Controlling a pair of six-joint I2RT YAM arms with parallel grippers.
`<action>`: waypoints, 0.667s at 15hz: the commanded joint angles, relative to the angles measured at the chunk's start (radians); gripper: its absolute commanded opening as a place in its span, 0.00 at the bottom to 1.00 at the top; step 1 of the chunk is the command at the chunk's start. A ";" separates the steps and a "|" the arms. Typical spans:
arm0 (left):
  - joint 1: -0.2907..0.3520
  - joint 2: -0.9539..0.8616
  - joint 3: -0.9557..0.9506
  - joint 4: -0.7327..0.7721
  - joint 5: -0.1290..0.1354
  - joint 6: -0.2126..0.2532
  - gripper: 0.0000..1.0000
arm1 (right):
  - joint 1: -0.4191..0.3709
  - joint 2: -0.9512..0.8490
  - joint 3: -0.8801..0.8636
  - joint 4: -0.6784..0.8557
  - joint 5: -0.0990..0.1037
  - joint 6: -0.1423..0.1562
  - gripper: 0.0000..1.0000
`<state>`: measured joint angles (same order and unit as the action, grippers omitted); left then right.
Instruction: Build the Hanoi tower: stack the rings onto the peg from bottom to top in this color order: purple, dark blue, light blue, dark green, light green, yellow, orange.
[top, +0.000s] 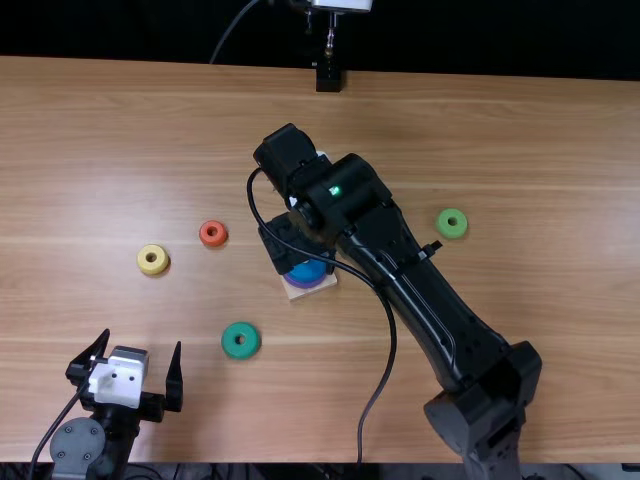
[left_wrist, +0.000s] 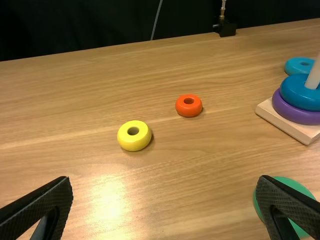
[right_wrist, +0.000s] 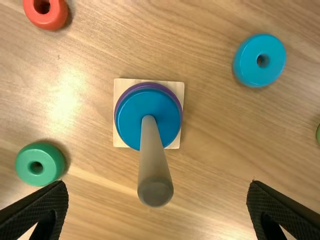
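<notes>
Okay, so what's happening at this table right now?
It's a ring tower, partly built. The purple ring and dark blue ring are on the peg. The right gripper is open and empty above it; the left gripper is open and empty too. The light blue, dark green, light green, yellow and orange rings lie loose on the table. Light blue is due next.

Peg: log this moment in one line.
purple ring, dark blue ring on peg | light blue ring loose on table | right tool open over peg
</notes>
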<state>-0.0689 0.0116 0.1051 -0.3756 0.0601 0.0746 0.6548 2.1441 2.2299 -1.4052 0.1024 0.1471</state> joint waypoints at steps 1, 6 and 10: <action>0.011 -0.012 -0.105 -0.079 0.015 0.014 1.00 | 0.012 -0.092 0.034 0.001 0.014 0.011 1.00; 0.011 -0.012 -0.105 -0.079 0.015 0.014 1.00 | 0.002 -0.285 0.022 0.009 0.008 0.009 1.00; 0.011 -0.012 -0.105 -0.079 0.015 0.014 1.00 | -0.098 -0.461 -0.158 0.016 0.006 0.006 1.00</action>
<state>-0.0689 0.0116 0.1051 -0.3756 0.0601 0.0750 0.5755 1.6939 2.0926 -1.3861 0.1047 0.1547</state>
